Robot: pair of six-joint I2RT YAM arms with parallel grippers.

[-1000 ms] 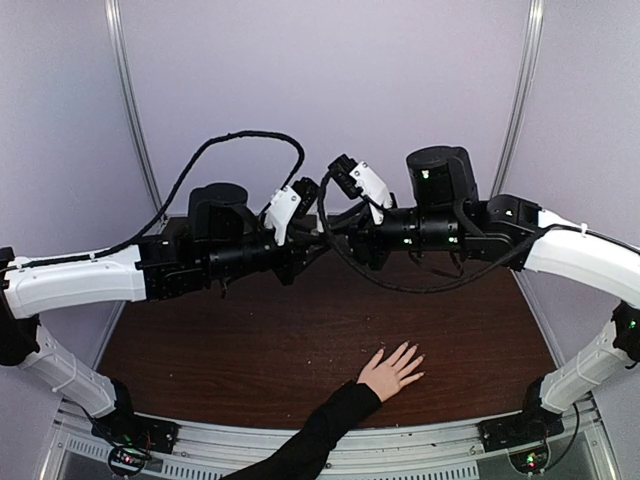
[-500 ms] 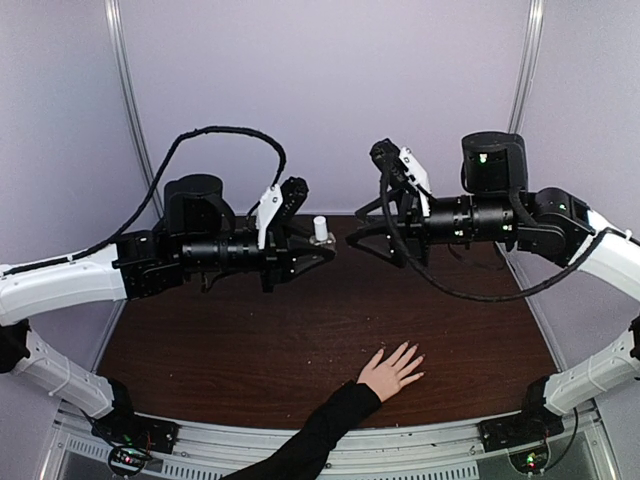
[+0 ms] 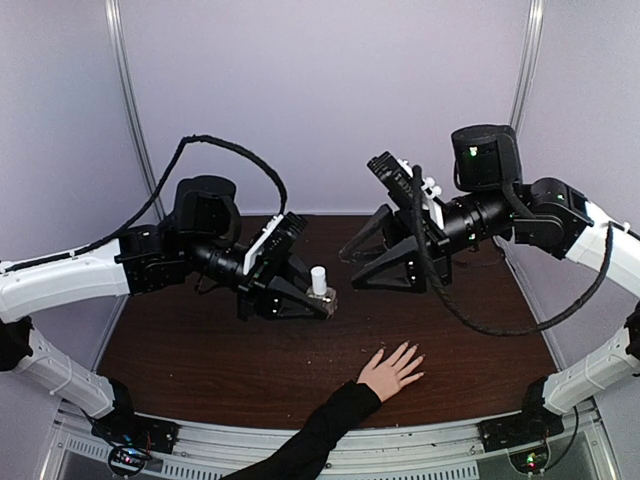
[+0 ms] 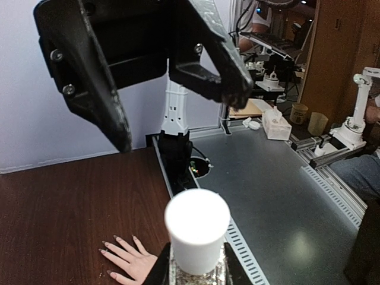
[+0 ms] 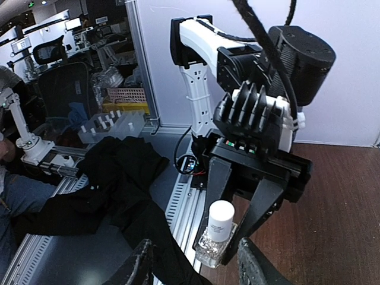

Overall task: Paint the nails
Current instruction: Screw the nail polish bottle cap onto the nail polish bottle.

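From above: left gripper [image 3: 318, 300] clenched on bottle [image 3: 320, 284], right gripper [image 3: 372, 263] spread and empty, nails [image 3: 413, 352] well apart; from right wrist only: 2 left fingers [image 5: 261, 205] pinching the glass

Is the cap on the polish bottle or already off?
On. The white cap sits on the bottle, which the left claw holds; the right claw is open, apart from it.

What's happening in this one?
The left pincer is shut on a small glass bottle with its white cap on, held upright over the table. The right pincer faces it with jaws open, apart from the cap. A dummy hand lies flat on the table, fingers spread; nothing is near the nails yet.
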